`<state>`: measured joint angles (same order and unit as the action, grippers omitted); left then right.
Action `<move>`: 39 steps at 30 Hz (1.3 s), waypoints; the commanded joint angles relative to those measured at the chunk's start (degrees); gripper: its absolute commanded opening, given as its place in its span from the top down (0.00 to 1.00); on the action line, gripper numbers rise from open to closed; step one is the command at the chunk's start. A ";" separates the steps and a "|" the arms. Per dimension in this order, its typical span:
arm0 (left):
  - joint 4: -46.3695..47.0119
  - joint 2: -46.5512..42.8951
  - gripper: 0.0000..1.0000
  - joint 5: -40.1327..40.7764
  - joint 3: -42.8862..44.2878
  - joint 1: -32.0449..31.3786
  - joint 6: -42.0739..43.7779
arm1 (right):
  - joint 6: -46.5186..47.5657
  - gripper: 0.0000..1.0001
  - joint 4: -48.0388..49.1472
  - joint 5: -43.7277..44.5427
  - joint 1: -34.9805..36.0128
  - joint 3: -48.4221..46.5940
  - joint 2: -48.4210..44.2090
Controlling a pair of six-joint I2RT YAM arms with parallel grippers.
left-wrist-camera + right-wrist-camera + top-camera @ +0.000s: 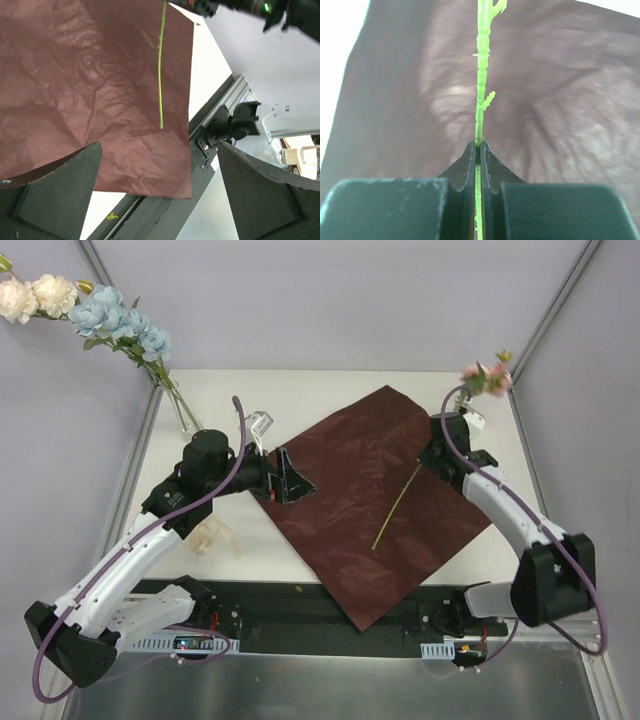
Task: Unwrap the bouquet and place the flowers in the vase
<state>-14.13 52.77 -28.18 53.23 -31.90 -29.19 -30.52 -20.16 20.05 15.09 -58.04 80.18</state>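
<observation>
As the thin stem (481, 90) looks light and whippy, the right gripper (478, 146) pinches it tight at the paper's (350, 500) two o'clock, while the left gripper (159, 150) gapes empty.

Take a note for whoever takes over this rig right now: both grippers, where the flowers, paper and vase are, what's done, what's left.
Left gripper: open, empty, over the left edge of the wrapping paper.
Right gripper: shut on the green stem of the pink flower; the stem runs across the paper.
Vase: back-left corner, already holds the cream and blue flowers.
Done: bouquet unwrapped, paper spread flat, ribbon off, beside the left arm.
Left: carry the pink flower to the vase and put it in.
</observation>
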 commanded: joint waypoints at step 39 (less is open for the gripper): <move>2.27 21.59 1.00 0.92 28.95 -0.27 0.69 | 32.28 0.96 26.50 -24.54 38.52 3.20 -20.33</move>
<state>-14.11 75.02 -30.06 79.64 -31.94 -32.14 -1.98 6.61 -5.19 52.36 -50.02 59.31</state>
